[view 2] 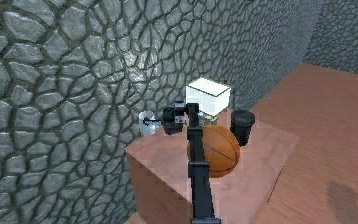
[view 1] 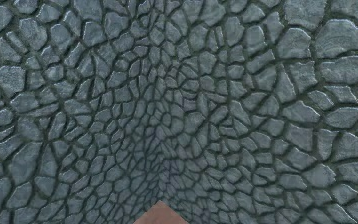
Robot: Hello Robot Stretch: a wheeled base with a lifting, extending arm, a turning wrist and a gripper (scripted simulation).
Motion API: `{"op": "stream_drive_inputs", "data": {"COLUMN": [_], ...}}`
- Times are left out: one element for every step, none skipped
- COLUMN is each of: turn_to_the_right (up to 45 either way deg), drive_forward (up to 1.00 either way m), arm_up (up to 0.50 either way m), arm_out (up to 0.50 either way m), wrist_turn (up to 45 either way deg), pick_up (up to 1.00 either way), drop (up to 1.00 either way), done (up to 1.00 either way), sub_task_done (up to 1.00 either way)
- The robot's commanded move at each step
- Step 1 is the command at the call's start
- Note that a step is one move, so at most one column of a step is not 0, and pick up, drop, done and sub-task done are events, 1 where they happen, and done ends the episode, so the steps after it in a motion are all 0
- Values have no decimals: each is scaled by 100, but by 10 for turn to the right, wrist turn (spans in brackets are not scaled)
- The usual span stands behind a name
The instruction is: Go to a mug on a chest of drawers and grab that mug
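At the wall-side edge of a reddish-brown wooden chest (view 2: 267, 165), close to the grey cobbled stone wall (view 2: 57, 90), the dark square arm's (view 2: 199, 178) fingers (view 2: 157, 121) were at a small pale blob (view 2: 145, 121). Whether they gripped anything could not be told. An orange basketball (view 2: 223, 152), a white box (view 2: 209, 97) and a dark cylindrical cup (view 2: 244, 127) stood on the chest's top. Which one was the mug was unclear.

Ball (view 2: 225, 152), box (view 2: 209, 97) and cup (view 2: 244, 127) on chest (view 2: 262, 172) beside wall (view 2: 57, 90)
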Motion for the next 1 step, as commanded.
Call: {"op": "stream_drive_inputs", "data": {"turn_to_the_right": [0], "drive_forward": [0], "arm_up": [0], "arm_out": [0], "wrist_turn": [0], "pick_up": [0], "drop": [0], "done": [100], "sub_task_done": [0]}}
